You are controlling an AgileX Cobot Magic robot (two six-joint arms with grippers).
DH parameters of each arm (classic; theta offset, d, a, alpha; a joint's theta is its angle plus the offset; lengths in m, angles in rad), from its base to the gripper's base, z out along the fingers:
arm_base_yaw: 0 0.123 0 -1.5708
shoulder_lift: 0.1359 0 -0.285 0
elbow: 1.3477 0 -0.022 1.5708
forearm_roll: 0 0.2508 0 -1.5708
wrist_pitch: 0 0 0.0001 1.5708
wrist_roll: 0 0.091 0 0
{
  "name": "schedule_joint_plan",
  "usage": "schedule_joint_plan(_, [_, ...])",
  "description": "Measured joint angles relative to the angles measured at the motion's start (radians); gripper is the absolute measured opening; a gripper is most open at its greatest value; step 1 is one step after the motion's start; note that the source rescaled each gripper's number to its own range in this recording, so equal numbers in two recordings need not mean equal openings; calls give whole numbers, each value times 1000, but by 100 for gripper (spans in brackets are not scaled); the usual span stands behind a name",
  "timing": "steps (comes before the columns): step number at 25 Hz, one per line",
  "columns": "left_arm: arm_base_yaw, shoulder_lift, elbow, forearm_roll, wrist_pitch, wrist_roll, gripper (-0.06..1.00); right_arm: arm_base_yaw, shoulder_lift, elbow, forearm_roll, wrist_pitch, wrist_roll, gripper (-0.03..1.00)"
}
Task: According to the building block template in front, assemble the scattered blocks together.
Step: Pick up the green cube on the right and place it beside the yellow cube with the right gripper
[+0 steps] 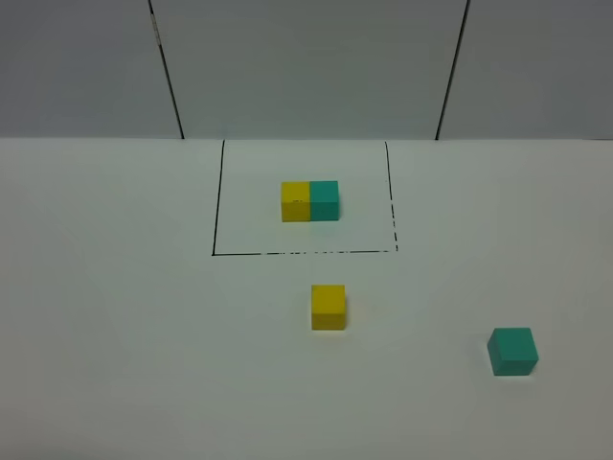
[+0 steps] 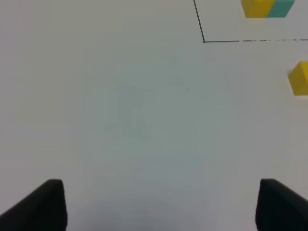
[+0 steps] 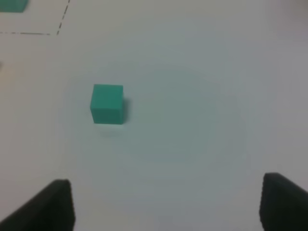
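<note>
White table (image 1: 115, 335), grey wall (image 1: 306, 67), teal cube (image 1: 512, 351)

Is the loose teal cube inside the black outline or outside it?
Outside. The loose teal cube sits clear of the black outline, past its near right corner.

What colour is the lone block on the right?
The block is teal-green, clearest in the right wrist view.

Left wrist: yellow block (image 2: 300, 78) cut by edge, template (image 2: 267, 8) clipped; both wrist views soft, blurred.
</note>
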Motion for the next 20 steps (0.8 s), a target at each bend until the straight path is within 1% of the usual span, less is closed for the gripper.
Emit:
schedule_joint_plan(2, [0, -72, 23, 0, 41, 0, 75, 0, 0, 0, 0, 0, 0, 59])
schedule_joint_plan(4, [0, -125, 48, 0, 58, 0, 74, 0, 0, 0, 0, 0, 0, 59])
schedule_joint_plan(12, [0, -218, 100, -2, 73, 12, 69, 0, 0, 0, 0, 0, 0, 59])
schedule_joint_plan(15, [0, -244, 140, -2, 69, 12, 67, 0, 0, 0, 0, 0, 0, 59])
schedule_joint_plan(20, [0, -320, 145, -2, 57, 11, 65, 0, 0, 0, 0, -1, 0, 59])
